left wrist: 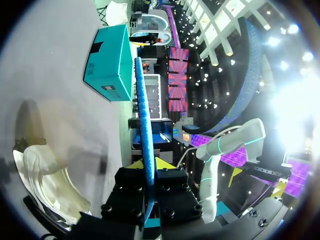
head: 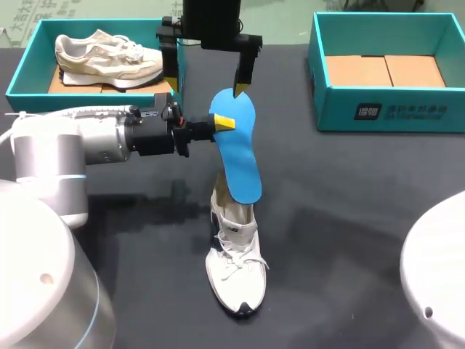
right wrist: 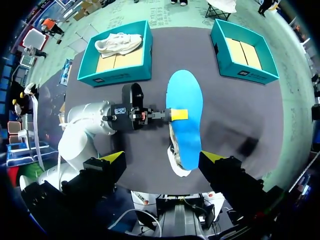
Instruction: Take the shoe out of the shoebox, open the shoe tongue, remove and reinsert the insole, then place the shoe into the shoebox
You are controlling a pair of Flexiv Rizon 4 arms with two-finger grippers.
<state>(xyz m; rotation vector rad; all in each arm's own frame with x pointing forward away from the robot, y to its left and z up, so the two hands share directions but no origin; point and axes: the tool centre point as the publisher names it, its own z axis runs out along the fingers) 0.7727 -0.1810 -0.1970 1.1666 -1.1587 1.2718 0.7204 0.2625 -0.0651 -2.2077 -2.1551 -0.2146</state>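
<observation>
Blue insole (head: pixel 237 156) clamped in left gripper (head: pixel 221 123), lower end at shoe (head: pixel 234 265) opening, table (head: pixel 349 218) centre, likely for reinsertion; right gripper (head: pixel 206 83) spread, empty.

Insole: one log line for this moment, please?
left gripper: shut on blue insole | insole: lower end at white shoe opening | right gripper: open, above insole | shoe: on table

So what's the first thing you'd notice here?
The big blue insole, pinched in the left gripper and held up over the white shoe on the dark table. After that, the teal shoebox at the table's far left corner, with another shoe lying inside.
</observation>
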